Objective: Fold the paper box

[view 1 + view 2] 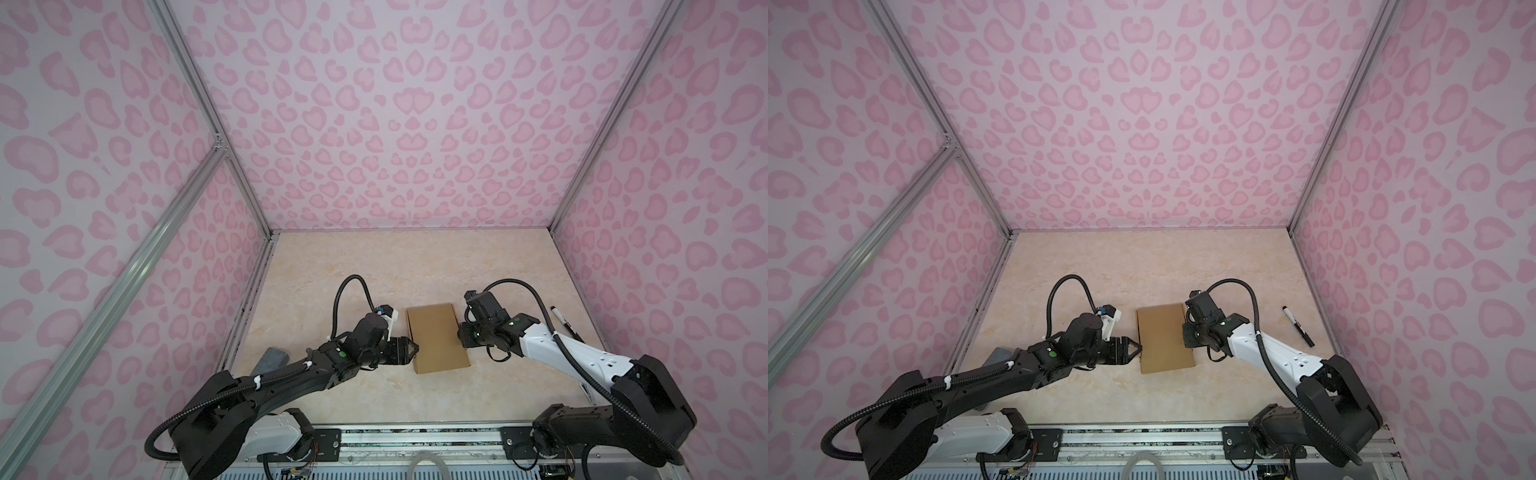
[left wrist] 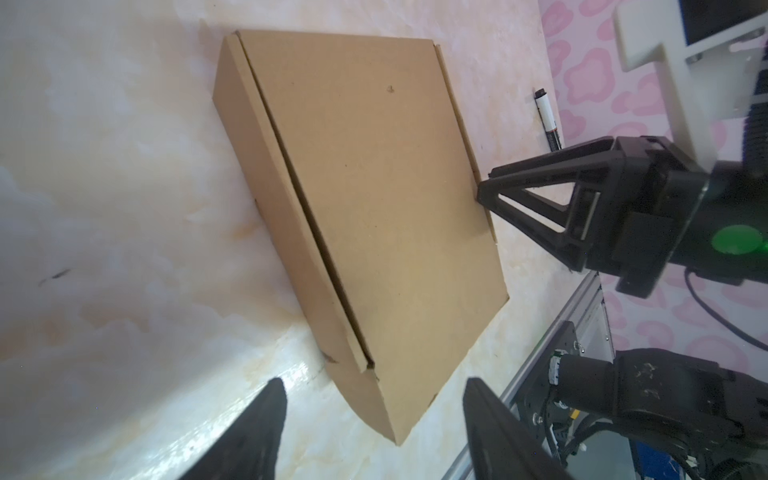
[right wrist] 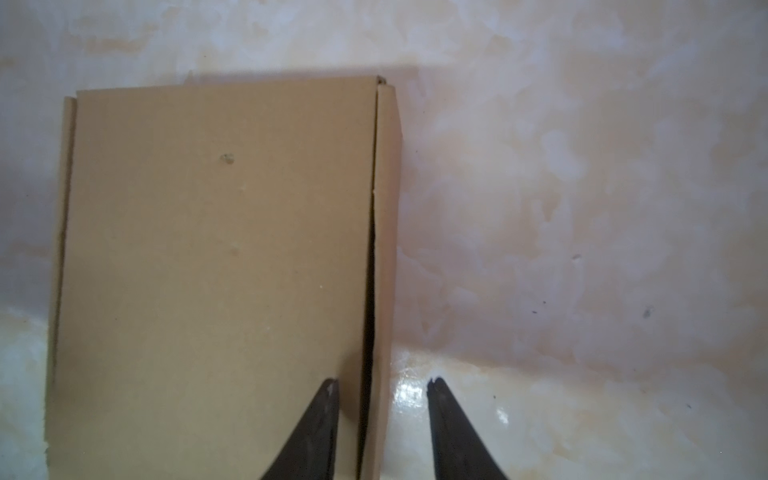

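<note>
The paper box is a shallow brown carton with its lid down, lying flat in the middle of the table. My left gripper is open at the box's left side, near its front corner. In the left wrist view that corner of the box lies between the spread fingers of the left gripper, untouched. My right gripper is at the box's right edge. It is open and straddles the side wall of the box, one finger over the lid and one over the table.
A black marker pen lies at the right by the wall. A grey felt block sits at the left, partly behind my left arm. Pink patterned walls close three sides, and a metal rail runs along the front.
</note>
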`<state>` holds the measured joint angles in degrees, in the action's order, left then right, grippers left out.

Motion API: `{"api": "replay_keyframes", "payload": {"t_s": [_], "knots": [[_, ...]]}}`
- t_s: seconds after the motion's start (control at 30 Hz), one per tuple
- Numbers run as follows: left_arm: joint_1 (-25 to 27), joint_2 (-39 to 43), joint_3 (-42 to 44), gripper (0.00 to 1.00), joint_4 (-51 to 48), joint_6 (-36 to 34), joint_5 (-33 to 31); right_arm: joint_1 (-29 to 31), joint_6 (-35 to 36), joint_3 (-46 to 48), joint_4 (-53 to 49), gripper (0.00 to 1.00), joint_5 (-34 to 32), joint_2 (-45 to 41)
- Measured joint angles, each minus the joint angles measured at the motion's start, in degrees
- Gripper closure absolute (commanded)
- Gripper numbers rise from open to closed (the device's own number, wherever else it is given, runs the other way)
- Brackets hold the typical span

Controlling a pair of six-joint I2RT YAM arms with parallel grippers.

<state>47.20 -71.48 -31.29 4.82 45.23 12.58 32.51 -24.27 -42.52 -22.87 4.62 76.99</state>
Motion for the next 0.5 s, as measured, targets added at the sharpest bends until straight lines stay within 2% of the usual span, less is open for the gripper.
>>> {"api": "replay_keyframes", "payload": {"t_s": [0.2, 0.5], "knots": [[1.95, -1.95, 3.02, 0.31, 5.31, 3.32, -0.2, -0.04, 0.0, 0.02, 1.18, 0.62, 1.44, 0.59], [4.17, -7.76, 3.21, 0.32, 11.23, 5.73, -0.26, -0.15, -0.15, 0.11, 1.92, 0.62, 2.05, 0.81]]}}
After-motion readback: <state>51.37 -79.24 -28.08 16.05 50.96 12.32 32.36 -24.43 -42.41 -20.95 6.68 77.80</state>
